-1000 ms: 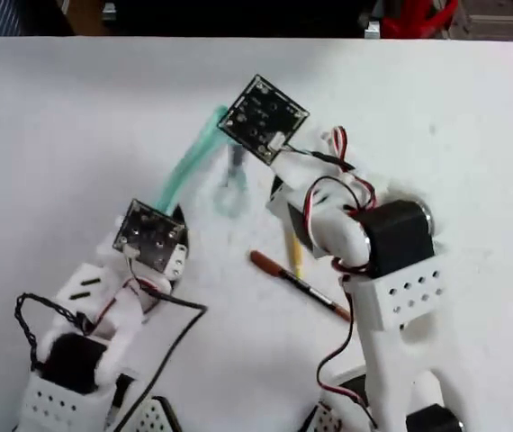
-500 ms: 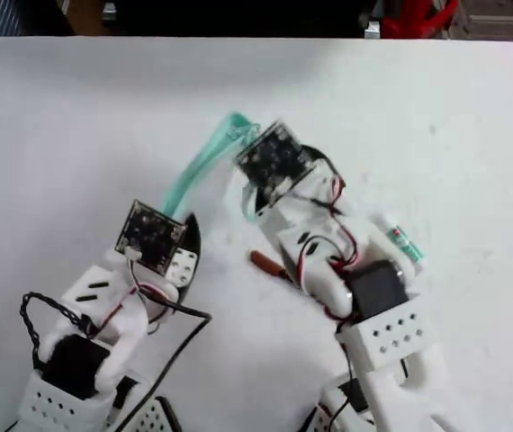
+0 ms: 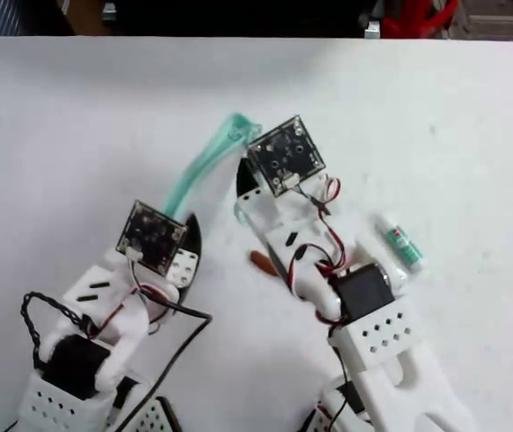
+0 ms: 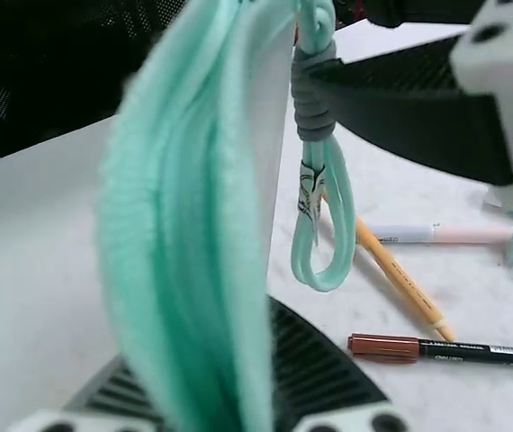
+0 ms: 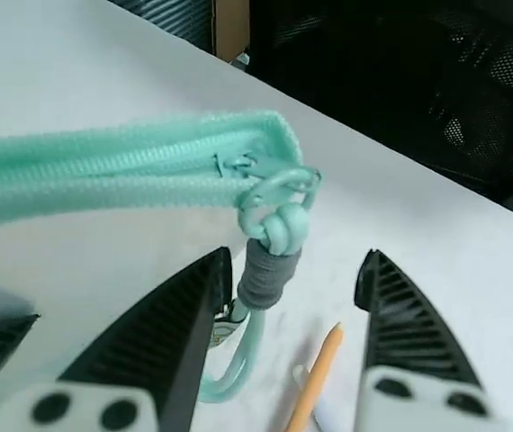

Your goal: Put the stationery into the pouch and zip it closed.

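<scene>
left gripper [image 3: 183,220] is clamped on the low end of the teal pouch [image 3: 204,160], holding it edge-up off the bench [image 3: 67,117]. right gripper [image 5: 297,263] is spread wide, one finger on either side of the zip pull [image 5: 269,263]. the pull is a cord loop with a grey wrap, hanging from the slider at the pouch's far end. one finger looks to be touching the wrap, but nothing is gripped. zip looks shut along the top edge. stationery lies out on the bench by the right arm: yellow pencil [image 4: 402,281], brown marker [image 4: 445,349], pale pen [image 4: 432,234].

judgement: the step in hand is catching the pull to run the zip open; loading not begun. to do it well, centre the grey wrap between the fingers before closing. pinch the wrap or knot, not the floppy loop below, which would likely slip. then draw along the line of the zip toward the left gripper, not sideways, or the pouch twists. left grip has to act as the anchor. risk: the soft pouch folds and the slider jams.
</scene>
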You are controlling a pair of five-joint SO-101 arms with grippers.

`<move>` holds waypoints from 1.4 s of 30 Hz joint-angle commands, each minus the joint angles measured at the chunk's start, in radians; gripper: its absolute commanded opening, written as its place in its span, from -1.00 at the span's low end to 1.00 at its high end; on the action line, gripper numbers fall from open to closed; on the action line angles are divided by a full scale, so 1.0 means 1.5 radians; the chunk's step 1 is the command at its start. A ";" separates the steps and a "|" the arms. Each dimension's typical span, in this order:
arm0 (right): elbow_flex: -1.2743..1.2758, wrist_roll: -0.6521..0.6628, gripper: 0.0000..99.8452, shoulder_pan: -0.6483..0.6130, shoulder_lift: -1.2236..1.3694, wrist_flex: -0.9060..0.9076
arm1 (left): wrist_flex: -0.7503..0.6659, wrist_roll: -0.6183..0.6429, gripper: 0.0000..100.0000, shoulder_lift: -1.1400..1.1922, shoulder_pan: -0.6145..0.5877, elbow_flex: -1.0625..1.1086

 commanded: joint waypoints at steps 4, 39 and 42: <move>-0.010 -0.002 -0.54 -0.003 0.051 -0.057 | 0.006 0.008 -0.96 -0.008 0.009 -0.004; -0.078 0.106 -0.96 -0.075 -0.117 0.099 | -0.041 0.036 -0.71 -0.009 0.004 0.014; -0.078 0.105 -0.96 -0.077 -0.116 0.102 | -0.055 0.036 -0.88 -0.009 0.008 0.014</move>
